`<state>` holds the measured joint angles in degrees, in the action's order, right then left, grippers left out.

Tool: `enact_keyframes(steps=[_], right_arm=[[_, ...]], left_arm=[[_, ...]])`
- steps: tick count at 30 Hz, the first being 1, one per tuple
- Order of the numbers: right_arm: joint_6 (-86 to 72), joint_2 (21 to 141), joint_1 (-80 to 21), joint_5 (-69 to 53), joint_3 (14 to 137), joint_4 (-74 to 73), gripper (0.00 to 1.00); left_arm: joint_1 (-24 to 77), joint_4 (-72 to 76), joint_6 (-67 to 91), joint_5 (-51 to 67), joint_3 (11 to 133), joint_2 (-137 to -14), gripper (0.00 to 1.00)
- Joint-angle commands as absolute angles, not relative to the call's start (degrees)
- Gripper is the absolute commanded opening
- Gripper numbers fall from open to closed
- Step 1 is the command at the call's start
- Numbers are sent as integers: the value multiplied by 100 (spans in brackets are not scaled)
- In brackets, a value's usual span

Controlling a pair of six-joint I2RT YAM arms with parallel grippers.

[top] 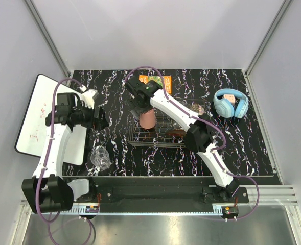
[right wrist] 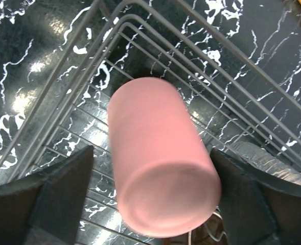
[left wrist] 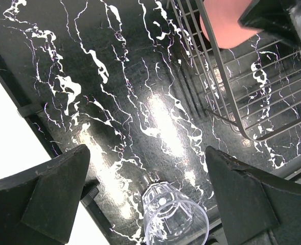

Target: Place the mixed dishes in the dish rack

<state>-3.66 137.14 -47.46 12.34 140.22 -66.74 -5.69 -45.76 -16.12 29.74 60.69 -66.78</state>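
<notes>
The pink cup point(right wrist: 158, 163) stands bottom-up inside the dish rack point(right wrist: 140, 30), near the rack's left end point(top: 160, 133). My right gripper point(right wrist: 153, 199) is open around the cup. Its left finger stands clear of the cup's side and the right finger is close beside it. A small clear glass cup point(left wrist: 175, 214) stands upright on the black marbled table, also seen as the glass cup point(top: 100, 157) by the near left edge. My left gripper point(left wrist: 150, 189) hovers over it, wide open and empty. A brownish bowl point(top: 177, 132) lies in the rack under the right arm.
Light-blue headphones point(top: 231, 103) lie at the right. An orange-green box point(top: 153, 79) sits at the back edge. A flat white board point(top: 35, 115) lies at the left. A patterned bowl point(top: 199, 108) shows inside the rack, at its back right.
</notes>
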Motion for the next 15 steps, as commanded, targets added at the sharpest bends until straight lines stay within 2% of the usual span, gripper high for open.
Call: enact_keyframes(steps=[1,8,15], right_arm=[[-308,13650,-4711,1468,14045,-6530,100],[-334,13483,-4720,1354,14089,-6495,100],[-264,13123,-4711,1775,14002,-6425,100]], left_arm=[[-598,-4403,-1714,3041,5950,-6329,99],[-606,-4570,-1872,2646,5757,-6065,99],[-607,-4719,-1969,2514,5678,-5854,99]])
